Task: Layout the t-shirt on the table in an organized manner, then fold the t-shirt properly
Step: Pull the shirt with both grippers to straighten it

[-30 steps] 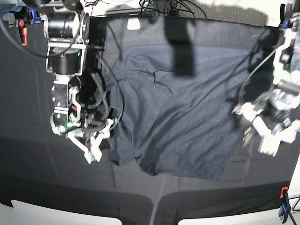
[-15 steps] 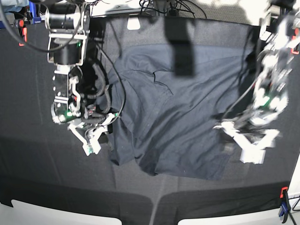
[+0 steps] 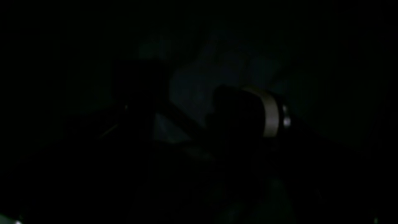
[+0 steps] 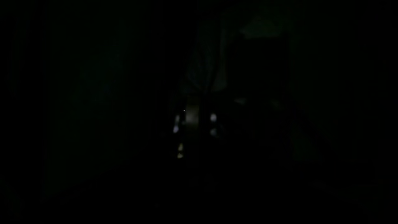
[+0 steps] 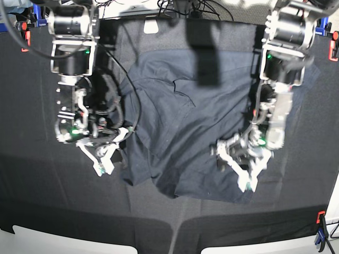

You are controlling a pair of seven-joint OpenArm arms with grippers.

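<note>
the t-shirt (image 5: 185, 132) sits mid-frame, long axis left-right. right gripper (image 5: 104, 159) is pressed together at its left edge, left gripper (image 5: 244, 172) spread over lower right.

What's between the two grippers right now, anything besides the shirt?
Base view: only the t-shirt spans the stretch from the right gripper to the left gripper, rumpled, lying on the table. Wrist views are too dark to add anything.

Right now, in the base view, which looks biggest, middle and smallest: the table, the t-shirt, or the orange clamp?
1. The table, biggest.
2. The t-shirt, lying on it.
3. The orange clamp at the corner, smallest.
</note>
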